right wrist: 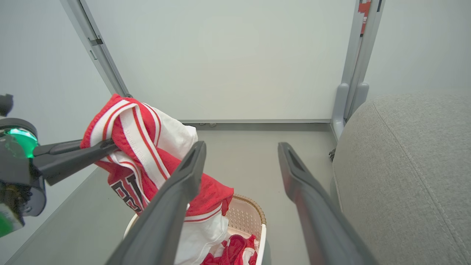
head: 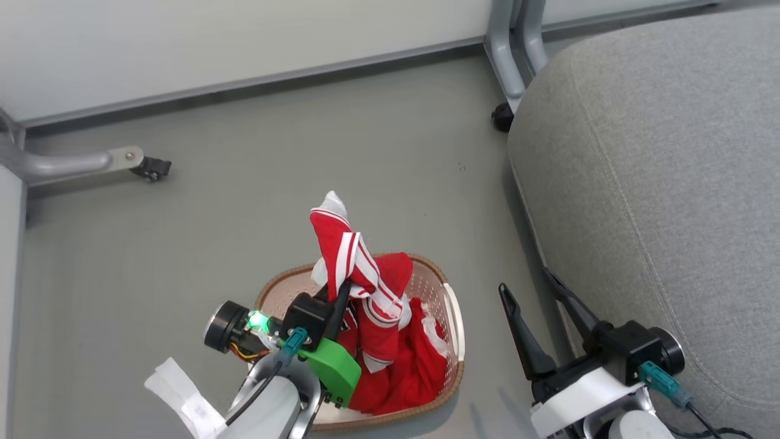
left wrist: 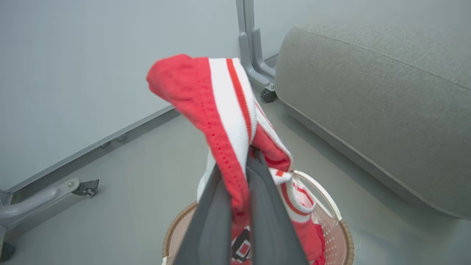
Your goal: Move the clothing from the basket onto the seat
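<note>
Left tool (head: 340,291): fingers pressed together, pinching a fold of the red jersey (head: 350,256) at its white-striped trim.

Jersey: raised above the basket (head: 277,285). The top fold flops over the fingertips and the lower part hangs down into the basket. In the right wrist view, black white-edged letters show on the hanging part.

Second red garment (head: 420,366), white trim: heaped on the basket bottom, on the side toward the seat.

Basket: stands on the grey floor (head: 304,152), near the light grey seat (head: 658,183), with a strip of floor between them.

Right tool (head: 525,280): fingers spread wide, gripping nothing, above that strip of floor beside the seat's rounded edge and apart from the jersey.
</note>
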